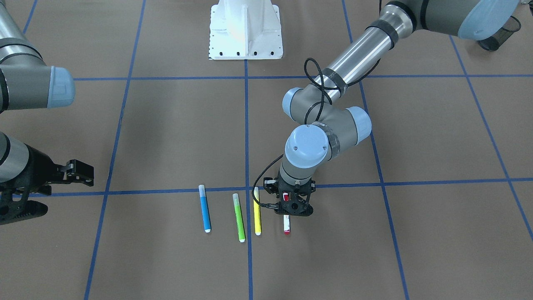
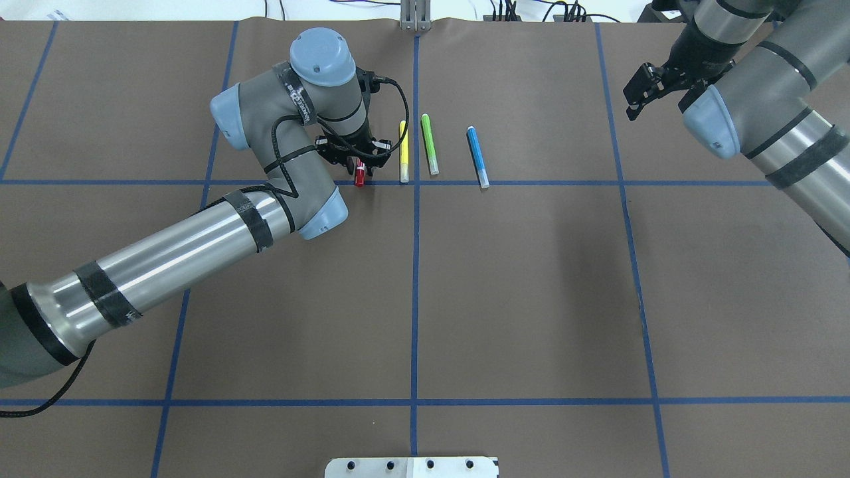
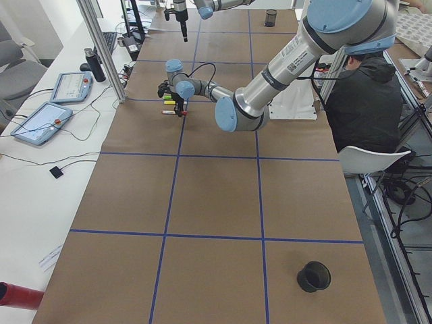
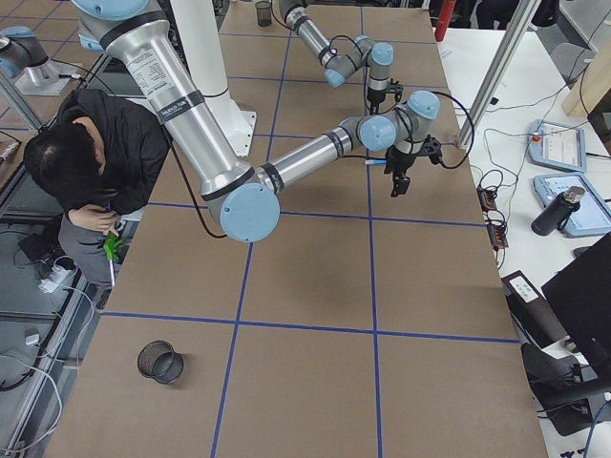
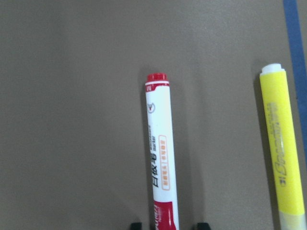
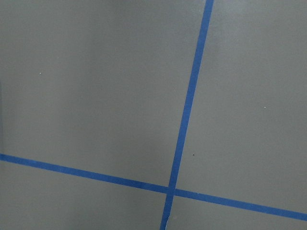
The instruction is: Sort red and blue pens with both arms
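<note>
The left arm (image 2: 166, 265) reaches in from the lower left of the overhead view and points its black two-finger left claw (image 2: 358, 162) straight down over the white-barrelled marker with a red cap (image 5: 160, 158). That claw is closing: in the left wrist view its fingertips (image 5: 136, 226) show at the bottom edge, one on each side of the red cap, with a strip of bench between each tip and the marker. The marker lies flat on the brown paper-covered bench (image 2: 531, 299), its small red end plug towards the top of the wrist frame. To its right in that frame lies the slim yellow marker with a pale cap (image 5: 283, 143), parallel and apart from it.

In the front-facing view four markers form a row at lower centre, roughly parallel, none touching. From frame left they are the blue-barrelled marker with a pale translucent cap (image 1: 205, 212), the slim green marker with a pale cap (image 1: 238, 218), the yellow one, then the red-capped one, half hidden under the left claw. A blue tape line (image 1: 166, 191) runs across the row's upper ends.

The right arm (image 2: 783, 126) sits at the upper right of the overhead view, well apart from the markers. Its right claw (image 2: 639, 91) hangs above bare bench with fingers spread and nothing between them. A black mesh cup (image 1: 499, 35) stands at the upper right of the front-facing view
</note>
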`<state>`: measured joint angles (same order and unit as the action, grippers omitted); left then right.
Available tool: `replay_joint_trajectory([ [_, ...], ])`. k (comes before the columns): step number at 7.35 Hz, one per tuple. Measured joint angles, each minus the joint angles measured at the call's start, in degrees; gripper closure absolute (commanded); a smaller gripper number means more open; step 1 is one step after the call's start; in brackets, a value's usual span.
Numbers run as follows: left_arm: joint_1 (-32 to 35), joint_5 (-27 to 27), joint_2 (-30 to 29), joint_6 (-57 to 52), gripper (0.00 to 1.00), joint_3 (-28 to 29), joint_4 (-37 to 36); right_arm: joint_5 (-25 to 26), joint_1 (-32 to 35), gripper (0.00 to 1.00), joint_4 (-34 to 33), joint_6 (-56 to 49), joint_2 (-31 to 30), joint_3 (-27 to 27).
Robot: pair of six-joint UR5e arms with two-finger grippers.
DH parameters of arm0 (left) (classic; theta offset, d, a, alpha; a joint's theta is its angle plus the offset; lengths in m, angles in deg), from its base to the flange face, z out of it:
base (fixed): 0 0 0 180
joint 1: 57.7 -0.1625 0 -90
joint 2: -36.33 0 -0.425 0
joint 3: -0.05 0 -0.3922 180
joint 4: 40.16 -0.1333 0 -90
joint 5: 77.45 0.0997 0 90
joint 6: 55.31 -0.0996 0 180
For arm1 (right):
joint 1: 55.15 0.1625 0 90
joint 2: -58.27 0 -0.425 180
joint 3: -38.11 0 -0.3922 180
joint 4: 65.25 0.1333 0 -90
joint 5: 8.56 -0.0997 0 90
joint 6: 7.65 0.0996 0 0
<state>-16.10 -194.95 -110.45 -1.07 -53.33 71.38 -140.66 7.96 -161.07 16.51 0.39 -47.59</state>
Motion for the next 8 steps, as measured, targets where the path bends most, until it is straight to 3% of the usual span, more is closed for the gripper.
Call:
replay_joint_trajectory([
  [3, 1.4, -1.0, 0.0, 3.7, 1.0, -2.3, -1.7, 0.0, 0.0, 0.0, 0.0, 0.0, 0.0, 0.0],
  [5, 5.2, -3.9, 0.9, 4.4, 1.0, -7.2, -10.7, 0.1, -0.5, 0.0, 0.0, 2.1, 2.2, 1.1],
  [8, 13.0, -9.4, 8.7, 2.8, 1.0, -18.8, -24.0, 1.3, -4.4, 0.01, 4.8, 8.9, 11.1, 10.5],
])
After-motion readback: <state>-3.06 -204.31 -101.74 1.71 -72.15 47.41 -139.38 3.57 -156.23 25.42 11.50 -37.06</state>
